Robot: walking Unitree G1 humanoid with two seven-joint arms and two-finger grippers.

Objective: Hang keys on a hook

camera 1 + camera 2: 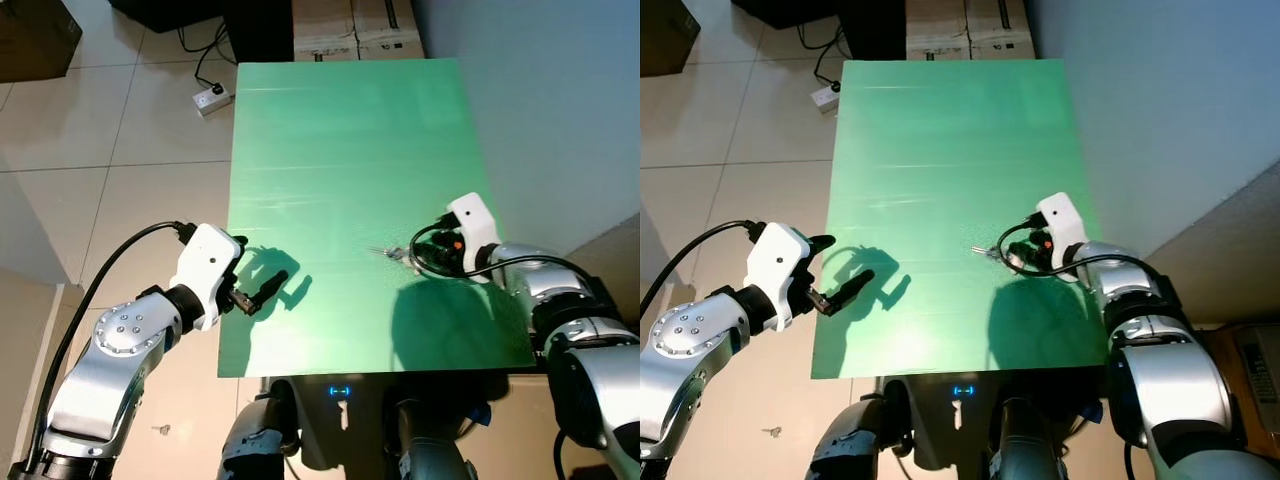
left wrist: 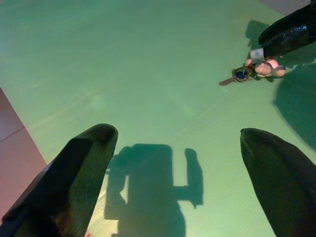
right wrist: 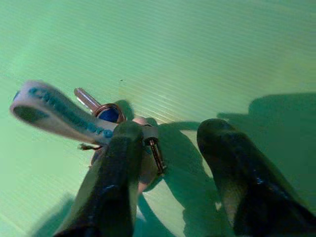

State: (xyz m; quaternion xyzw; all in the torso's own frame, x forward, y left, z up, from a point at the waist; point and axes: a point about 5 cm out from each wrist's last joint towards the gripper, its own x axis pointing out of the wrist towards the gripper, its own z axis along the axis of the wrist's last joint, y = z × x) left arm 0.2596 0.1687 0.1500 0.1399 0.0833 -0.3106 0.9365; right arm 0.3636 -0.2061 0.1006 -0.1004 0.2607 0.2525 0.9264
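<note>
Keys lying mostly outside the parted jaws, pickup not yet secured

Head views: the right gripper [image 1: 415, 258] is reaching low over the green surface [image 1: 340, 150], and the keys [image 1: 987, 251] are lying on it just ahead of the jaw tips. The left gripper [image 1: 262, 292] is hovering near the surface's left edge, well apart from the keys, casting a shadow beyond its tips. No hook is appearing anywhere around the jaws.

Left wrist view: the left jaws are standing wide, released, holding nothing, with bare green surface between them. Far ahead of them the bunch [image 2: 252, 71] is resting against the tip of the right arm's black finger.

Right wrist view: the right jaws are parted, not clenched. One finger [image 3: 116, 182] is lying over the key ring and the pale strap [image 3: 59, 112], which is lifting off to the outer side of that finger; the other finger [image 3: 232, 173] is standing apart over bare surface. A key blade is poking out ahead of the near finger.

Judging from this, the step is grasping the bunch. Doing it well is probably meaning shifting so the ring or strap is sitting squarely between the jaws before closing, since most of the bunch is currently lying outside the gap and could slide away on the smooth surface.
</note>
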